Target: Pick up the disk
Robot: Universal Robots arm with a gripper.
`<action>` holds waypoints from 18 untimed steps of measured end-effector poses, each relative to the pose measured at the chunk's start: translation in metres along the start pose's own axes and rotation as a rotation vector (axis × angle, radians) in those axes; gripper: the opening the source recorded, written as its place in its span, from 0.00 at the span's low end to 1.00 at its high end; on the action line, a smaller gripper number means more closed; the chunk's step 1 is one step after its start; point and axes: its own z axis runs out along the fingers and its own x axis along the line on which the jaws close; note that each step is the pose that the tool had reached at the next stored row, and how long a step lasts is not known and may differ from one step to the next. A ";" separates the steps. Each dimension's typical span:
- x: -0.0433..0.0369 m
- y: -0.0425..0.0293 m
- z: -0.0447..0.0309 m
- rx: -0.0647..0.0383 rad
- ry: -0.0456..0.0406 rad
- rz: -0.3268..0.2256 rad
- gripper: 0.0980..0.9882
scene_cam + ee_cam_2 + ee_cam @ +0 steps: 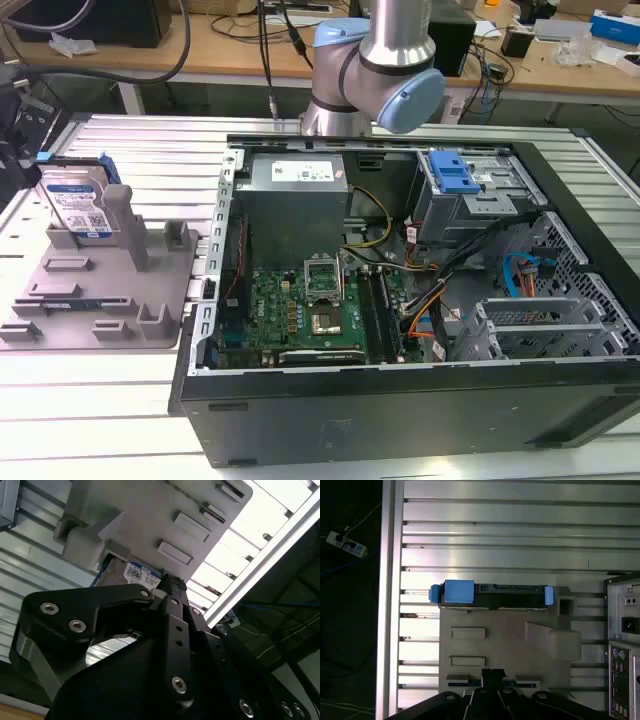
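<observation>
Found on the exterior view's left: disk (78,205), standing on a short end in the end slot of the grey tray (100,300), long axis upright, label facing along the tray. Above the tray, gripper (493,674), tips pressed together, pinching nothing. Beside the tray, open computer case (400,400) holding circuit board (300,310) and blue-handled cage (455,180).

**Bench layout**
You find the disk (78,205) standing on edge in the holder tray (110,290), at the exterior view's left. The computer case (400,410) lies beside it, centre to right, with the arm (375,70) behind at upper centre. All rest on the table (90,400).
</observation>
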 end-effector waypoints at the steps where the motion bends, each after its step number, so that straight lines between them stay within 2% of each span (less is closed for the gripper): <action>1: 0.0000 0.0000 0.0000 0.000 0.0000 0.000 0.01; 14: 0.0000 0.0000 0.0000 0.000 0.0003 -0.007 0.01; 17: 0.0000 0.0000 0.0002 0.000 0.0029 -0.078 0.01; 18: 0.0000 0.0000 0.0002 0.000 0.0051 -0.135 0.01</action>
